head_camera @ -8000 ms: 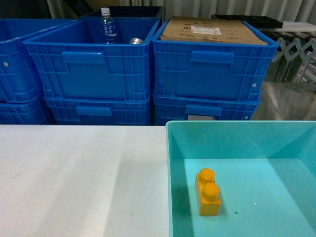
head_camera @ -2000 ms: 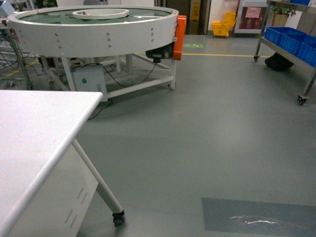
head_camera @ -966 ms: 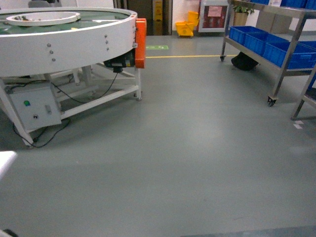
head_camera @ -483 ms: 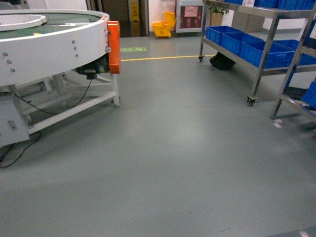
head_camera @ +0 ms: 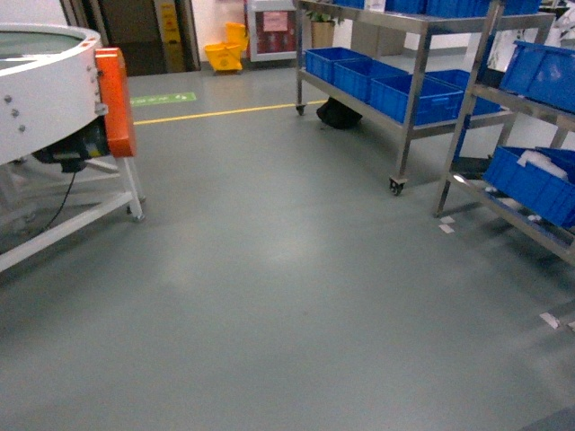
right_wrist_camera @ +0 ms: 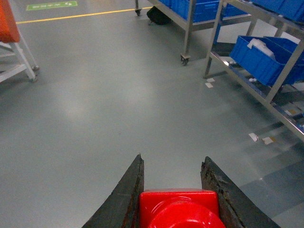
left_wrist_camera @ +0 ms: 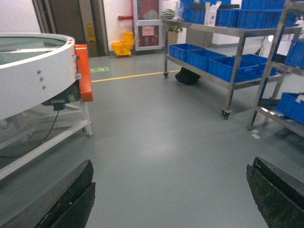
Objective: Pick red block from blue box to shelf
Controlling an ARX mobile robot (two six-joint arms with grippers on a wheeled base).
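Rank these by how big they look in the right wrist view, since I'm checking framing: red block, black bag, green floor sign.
1. red block, held between the right gripper fingers; its nearness to the camera inflates it.
2. green floor sign and black bag look about alike, so I won't rank them.

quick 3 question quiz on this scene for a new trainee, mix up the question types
1. True or false: the right tool has the red block between its fingers.
2. Multiple choice: in the left wrist view, the fingers of the left tool are A) closed on a brick, B) wide apart with only floor between them, C) out of view.
3. Short answer: in the head view, on which side does the shelf with the dark blue crates stand?

Key
1. True.
2. B.
3. On the right, across the grey floor from the white round machine on the left.
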